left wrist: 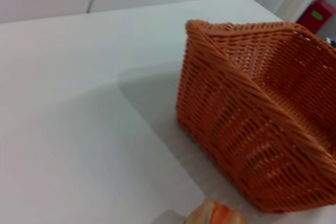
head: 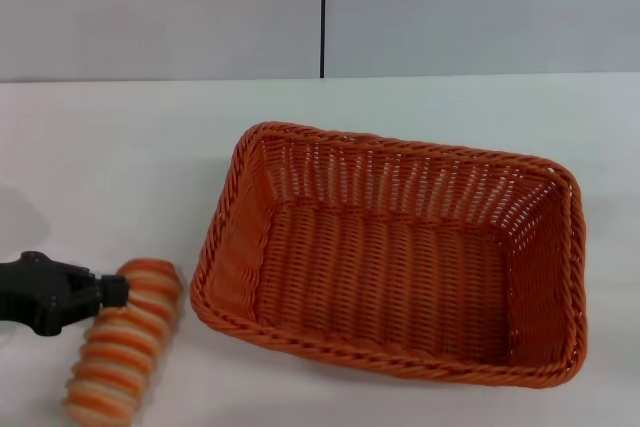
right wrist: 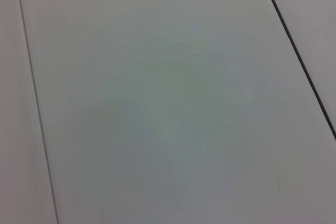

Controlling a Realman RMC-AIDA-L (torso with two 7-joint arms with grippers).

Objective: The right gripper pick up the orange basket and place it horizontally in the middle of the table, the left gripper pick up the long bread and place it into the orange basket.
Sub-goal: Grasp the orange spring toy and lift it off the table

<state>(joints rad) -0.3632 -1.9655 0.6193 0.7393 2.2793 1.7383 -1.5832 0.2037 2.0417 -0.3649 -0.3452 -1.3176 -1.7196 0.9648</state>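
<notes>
Head view first, and nearest to us is the long bread (head: 122, 344), lying on the white desk (head: 110, 167) down in the left front corner of what we can see, angled so one rounded end points toward us and the other sits up near the left tool (head: 112, 292). That left tool comes in from the left edge on its black arm and its tip is right at the upper end of the loaf, touching it. The fingers are nearly closed, and they've got a grip on the bread, though only the black body and a stubby tip show. Just to the right of the bread, close but not touching, sits the orange basket (head: 392, 252), upright, open side up, long side running across the desk roughly in the middle, a bit skewed. Nothing's inside it as far as we can see. From the left wrist camera we get one corner of the basket (left wrist: 252, 124) up close with its braided rim, and a sliver of the bread (left wrist: 215, 214) at the frame edge. Behind it all is a grey wall (head: 160, 7) with a dark seam. We see no right tool anywhere; its wrist camera shows only plain pale panels.
</notes>
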